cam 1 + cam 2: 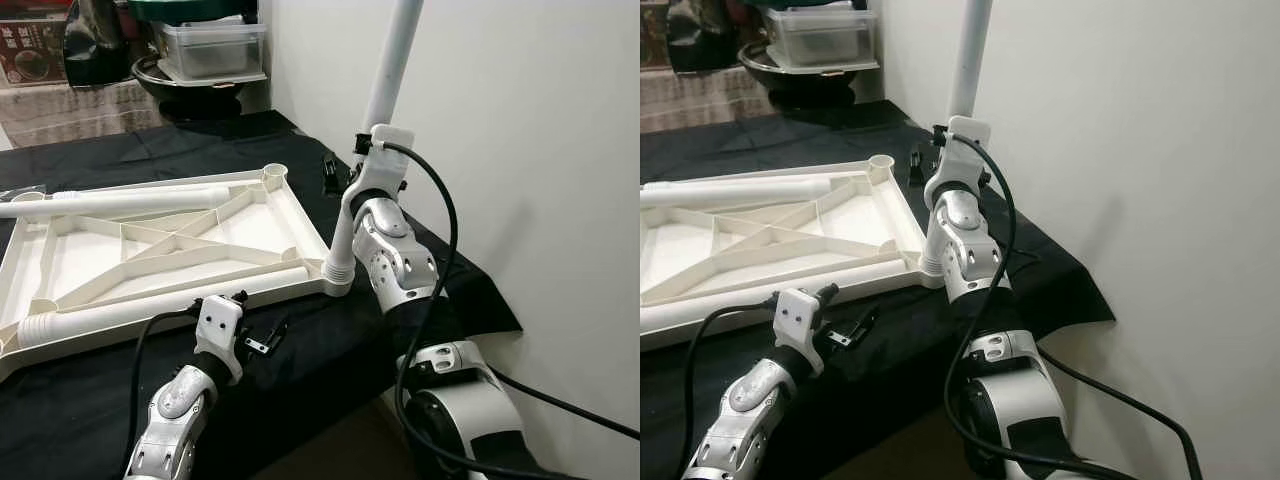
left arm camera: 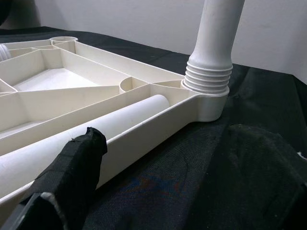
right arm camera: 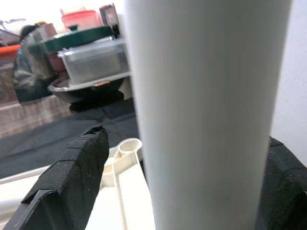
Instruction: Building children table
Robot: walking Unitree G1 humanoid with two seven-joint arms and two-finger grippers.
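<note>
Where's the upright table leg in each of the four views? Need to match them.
Left eye view: upright leg right of centre, rising from the tabletop's near right corner socket.
Right eye view: leg at top centre, behind the right arm.
Left wrist view: leg upper right, threaded end in the socket.
Right wrist view: leg centre, between the black fingers.
Shared landmark: empty far corner socket.
</note>
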